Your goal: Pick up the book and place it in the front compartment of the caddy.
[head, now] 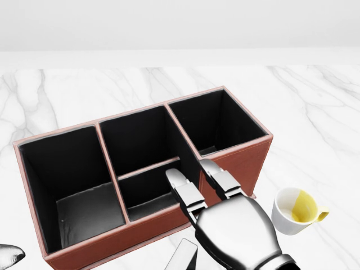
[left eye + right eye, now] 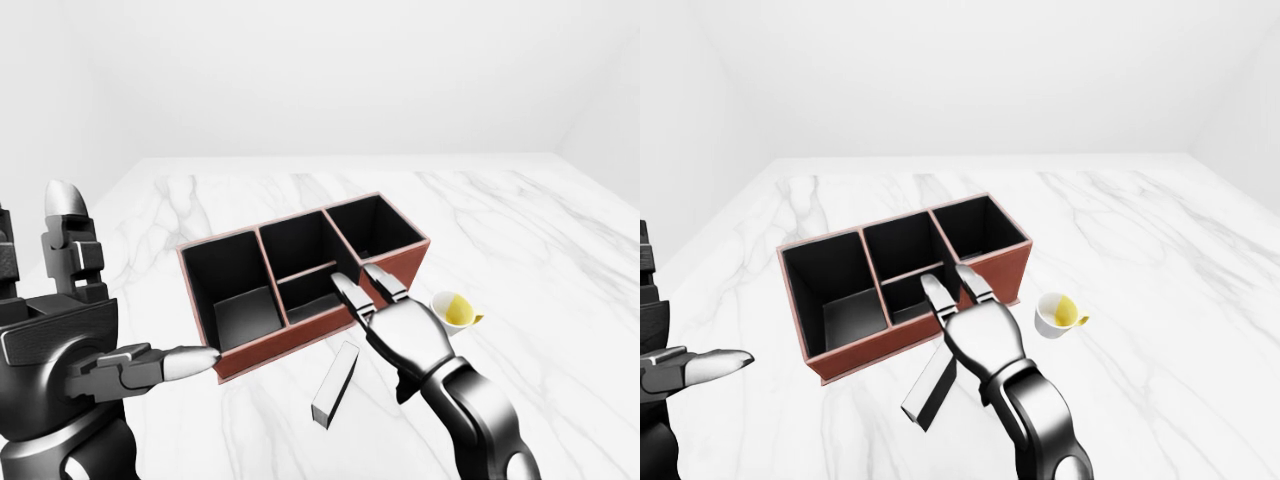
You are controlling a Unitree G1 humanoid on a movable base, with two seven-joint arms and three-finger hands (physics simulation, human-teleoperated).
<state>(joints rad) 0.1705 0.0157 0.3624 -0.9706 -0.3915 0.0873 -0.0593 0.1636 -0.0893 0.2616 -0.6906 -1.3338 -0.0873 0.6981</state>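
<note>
The caddy point(image 1: 135, 232) is a red-brown box with black compartments on the white marble table. Its middle section is split in two, and the smaller part is nearer the bottom of the view. The book point(image 2: 335, 385) is a thin grey slab on the table just below the caddy's near wall, also seen in the right-eye view point(image 2: 930, 385). My right hand point(image 1: 191, 173) is open, fingers stretched over the near wall and the small middle compartment, palm above the book's upper end. It does not hold the book. My left hand point(image 2: 133, 277) is open at the left, beside the caddy's left end.
A white cup point(image 1: 295, 209) with a yellow inside stands on the table right of my right hand, close to the caddy's right end. The marble table point(image 2: 520, 230) stretches away on all sides, with white walls beyond.
</note>
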